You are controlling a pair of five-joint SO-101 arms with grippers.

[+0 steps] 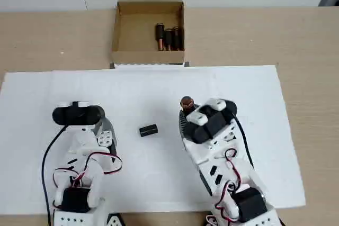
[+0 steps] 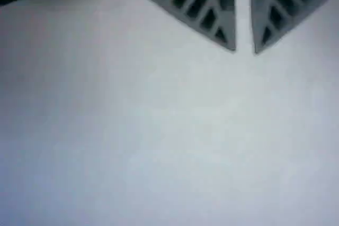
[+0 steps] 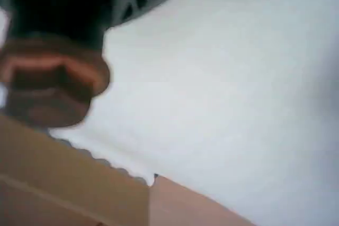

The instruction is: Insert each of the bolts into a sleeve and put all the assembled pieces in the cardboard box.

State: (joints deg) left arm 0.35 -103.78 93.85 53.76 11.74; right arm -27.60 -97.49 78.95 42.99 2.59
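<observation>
Your right gripper (image 1: 188,110) sits just right of the frame's centre in the high view, pinching a copper-coloured bolt (image 1: 186,101) that stands head-up at its tip. In the right wrist view that bolt (image 3: 53,78) is a brown blur close to the lens. The tan surface beyond the sheet's edge is probably the cardboard box (image 3: 63,183), though the blur makes that hard to confirm.

Your left gripper (image 2: 246,46) hangs over bare white paper with nothing in it. Its ribbed fingers (image 2: 212,17) are all but pressed together, with a thin strip of paper showing between them. In the high view that arm occupies the lower left of the frame.

One black sleeve (image 1: 148,129) lies on its side on the paper sheet (image 1: 254,93), near the centre of the frame. It is between the two arms and apart from both, left of and slightly below the held bolt.

The cardboard box (image 1: 121,30) stands open at top centre, on the wooden table (image 1: 307,51). Its near wall is right at the sheet's far edge. Inside, toward the right wall, a small cluster of assembled pieces (image 1: 168,37) lies side by side, dark with copper ends; they look like three. The left half of the box floor is bare.
</observation>
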